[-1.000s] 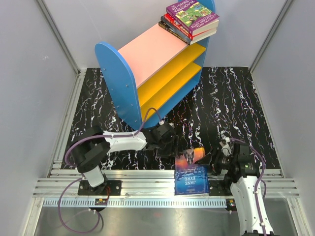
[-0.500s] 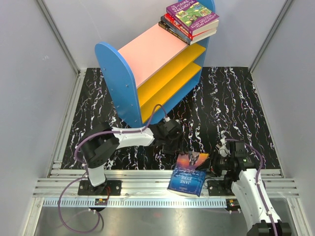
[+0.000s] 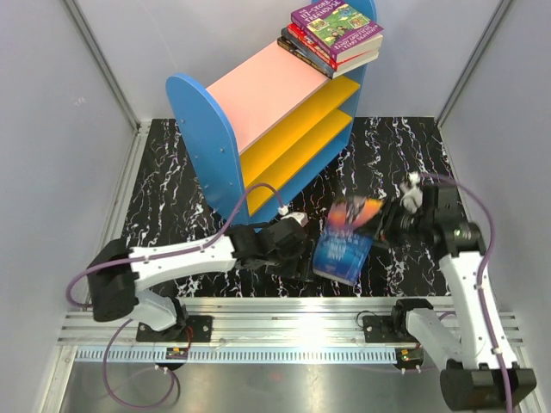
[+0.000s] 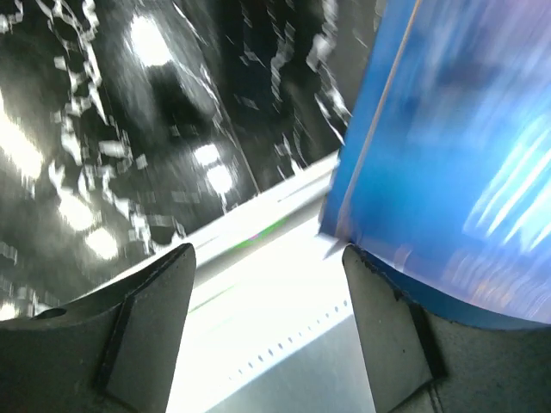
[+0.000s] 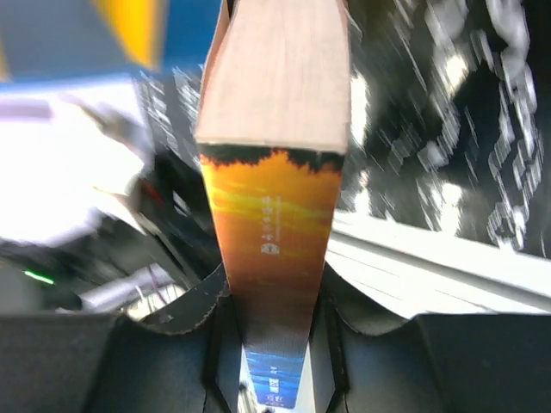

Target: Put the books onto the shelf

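1 blue paperback [image 3: 346, 245], spine end orange, held tilted over the black marbled mat [image 3: 172, 172] near the shelf [image 3: 207, 146], clamped in the right gripper [image 3: 392, 222]; left gripper [image 3: 297, 249] just beside it, jaws spread, grasping nothing; 1 stack of books [image 3: 334, 36] on the pink top board [image 3: 258, 95].

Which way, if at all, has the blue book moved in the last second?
Yes. The blue book has moved away from the metal rail at the near edge, up the view toward the shelf, held by the right gripper.
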`<state>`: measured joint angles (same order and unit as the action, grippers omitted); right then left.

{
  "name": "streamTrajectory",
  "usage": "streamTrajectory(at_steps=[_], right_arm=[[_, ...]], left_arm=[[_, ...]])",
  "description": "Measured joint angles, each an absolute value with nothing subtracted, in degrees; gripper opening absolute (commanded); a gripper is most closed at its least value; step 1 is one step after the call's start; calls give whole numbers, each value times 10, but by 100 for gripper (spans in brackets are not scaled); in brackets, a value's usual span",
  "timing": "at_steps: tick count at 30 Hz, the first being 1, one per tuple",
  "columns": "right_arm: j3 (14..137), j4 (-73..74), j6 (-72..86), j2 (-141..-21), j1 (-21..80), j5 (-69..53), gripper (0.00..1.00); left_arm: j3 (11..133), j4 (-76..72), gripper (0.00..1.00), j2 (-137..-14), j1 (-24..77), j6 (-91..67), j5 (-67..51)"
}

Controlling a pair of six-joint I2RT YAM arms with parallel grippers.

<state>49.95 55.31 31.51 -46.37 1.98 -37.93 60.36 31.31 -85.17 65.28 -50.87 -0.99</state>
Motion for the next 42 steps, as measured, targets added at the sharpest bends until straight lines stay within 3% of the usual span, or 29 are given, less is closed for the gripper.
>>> streamTrajectory(at_steps=[6,12,16,25,29,33,42], right_arm=[[821,559,293,-644,24,-371,0],[1265,588,278,-884,46,-353,0],[1497,510,313,-1000,82,-351,0],[1453,377,332,-972,267,-303,0],[1538,385,244,-1033,384,-204,0],[1544,371,149,-1068,464,-85,0],[1502,349,63,-1072,488,60,0]], left_arm=[[596,381,74,-734,660,-521,31],[595,448,74,-665,671,-544,88],[584,482,73,-630,700,-587,126],[555,514,73,-570,737,-652,164],[556,514,73,-577,739,-645,166],[556,520,73,-573,747,-645,166],[496,574,72,-415,764,-689,179]])
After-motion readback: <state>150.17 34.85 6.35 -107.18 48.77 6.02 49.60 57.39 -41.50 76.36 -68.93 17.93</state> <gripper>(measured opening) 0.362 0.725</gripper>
